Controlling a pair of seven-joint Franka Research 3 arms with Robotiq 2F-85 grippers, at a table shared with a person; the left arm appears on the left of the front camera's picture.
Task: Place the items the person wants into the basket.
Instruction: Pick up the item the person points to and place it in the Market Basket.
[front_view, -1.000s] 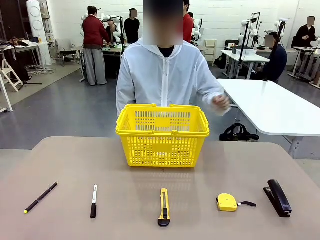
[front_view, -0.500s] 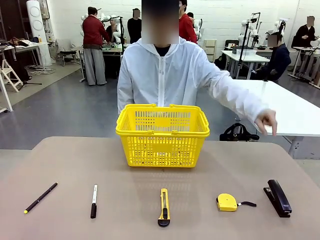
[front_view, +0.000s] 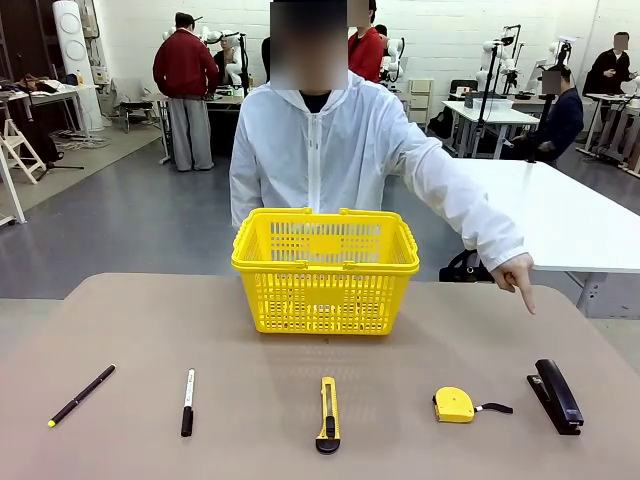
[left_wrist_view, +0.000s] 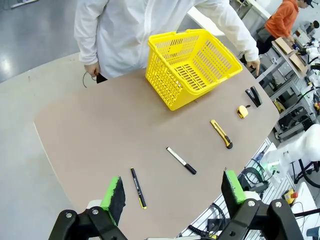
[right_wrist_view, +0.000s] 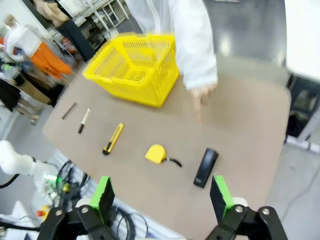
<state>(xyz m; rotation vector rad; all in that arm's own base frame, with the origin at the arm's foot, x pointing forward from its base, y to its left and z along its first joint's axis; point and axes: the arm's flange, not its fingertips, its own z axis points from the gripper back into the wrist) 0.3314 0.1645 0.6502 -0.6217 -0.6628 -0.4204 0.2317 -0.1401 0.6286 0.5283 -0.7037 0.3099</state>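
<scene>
— If you read the front view as a dial with the basket (front_view: 325, 270) at its hub and the person (front_view: 330, 150) at twelve, your tape measure (front_view: 455, 404) lies between four and five, its strap trailing toward three. Your pen (front_view: 81, 395) lies at eight, yellow tip toward seven.

— Agreed. You can see both lying flat on the tabletop (front_view: 250, 340), well apart from each other and from the basket, which stands upright.

— Look to three o'clock: the person's hand (front_view: 516, 273) hangs over the far tabletop edge, forefinger pointing down.

— Between your two items you have the marker (front_view: 188, 402) at seven and the utility knife (front_view: 327, 414) at six. Just past the tape measure, a black stapler (front_view: 556, 394) sits at four.

— Your left gripper (left_wrist_view: 172, 186) hangs high above the pen's end of the tabletop, fingers spread wide with nothing between them.

— Your right gripper (right_wrist_view: 161, 189) is spread and empty too, high above the stapler's end, touching nothing.
</scene>
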